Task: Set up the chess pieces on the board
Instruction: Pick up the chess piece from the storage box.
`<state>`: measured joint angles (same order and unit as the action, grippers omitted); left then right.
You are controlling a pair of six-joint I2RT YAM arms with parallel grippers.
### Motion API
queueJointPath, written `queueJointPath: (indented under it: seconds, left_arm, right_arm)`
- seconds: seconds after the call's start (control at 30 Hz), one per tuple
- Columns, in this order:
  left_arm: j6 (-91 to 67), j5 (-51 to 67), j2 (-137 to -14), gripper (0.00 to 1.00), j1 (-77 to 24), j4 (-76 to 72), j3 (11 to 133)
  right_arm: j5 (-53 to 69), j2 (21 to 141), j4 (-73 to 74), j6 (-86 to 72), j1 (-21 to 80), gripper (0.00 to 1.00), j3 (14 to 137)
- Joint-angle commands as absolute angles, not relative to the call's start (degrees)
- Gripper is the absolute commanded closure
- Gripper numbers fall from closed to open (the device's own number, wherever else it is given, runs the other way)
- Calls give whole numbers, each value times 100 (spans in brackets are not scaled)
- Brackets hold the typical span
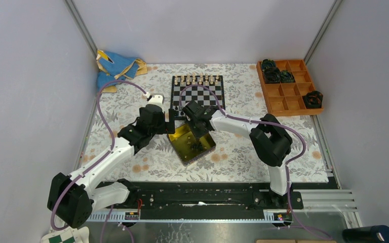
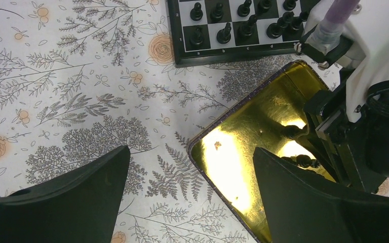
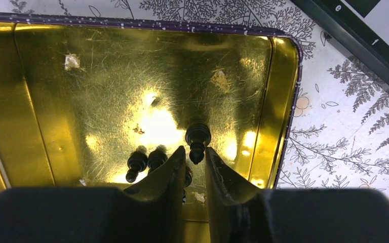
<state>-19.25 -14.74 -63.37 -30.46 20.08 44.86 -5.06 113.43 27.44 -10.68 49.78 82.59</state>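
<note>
Down in the yellow tin point(image 3: 40, 101) with the right gripper point(image 3: 195, 154), fingers narrowly apart around the tip of a black piece point(image 3: 198, 135) standing upright — not clamped yet; left gripper point(image 2: 190, 151) beside the tin, fingers wide apart. Could pinch just the rounded tip and squirt it across the slick metal, or snag the two pieces point(image 3: 138, 162) alongside — crowded there.

White arm links point(image 1: 233, 122), black joints point(image 1: 271, 139) — purple cables point(image 1: 100, 109) loop along both.
</note>
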Motion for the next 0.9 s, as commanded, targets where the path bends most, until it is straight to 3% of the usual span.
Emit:
queueJointPath:
  seconds: [0.0, 0.07, 0.2, 0.87]
  left_arm:
    - [-1784, -1536, -6363, 1, -2976, 1653, 4474]
    - [-1784, -1528, -6363, 1, -2966, 1637, 4459]
    - [-1784, -1503, -6380, 1, -2942, 1623, 4443]
    - [-1749, -1458, -6346, 1, -2918, 1589, 4447]
  right_arm:
    - [-474, 11432, 2694, -992, 5024, 77, 8430]
    - [-498, 11439, 2698, -981, 5027, 88, 8460]
    - [-606, 11442, 2747, -958, 5023, 100, 8532]
    - [-739, 10959, 2691, -1029, 4897, 100, 9112]
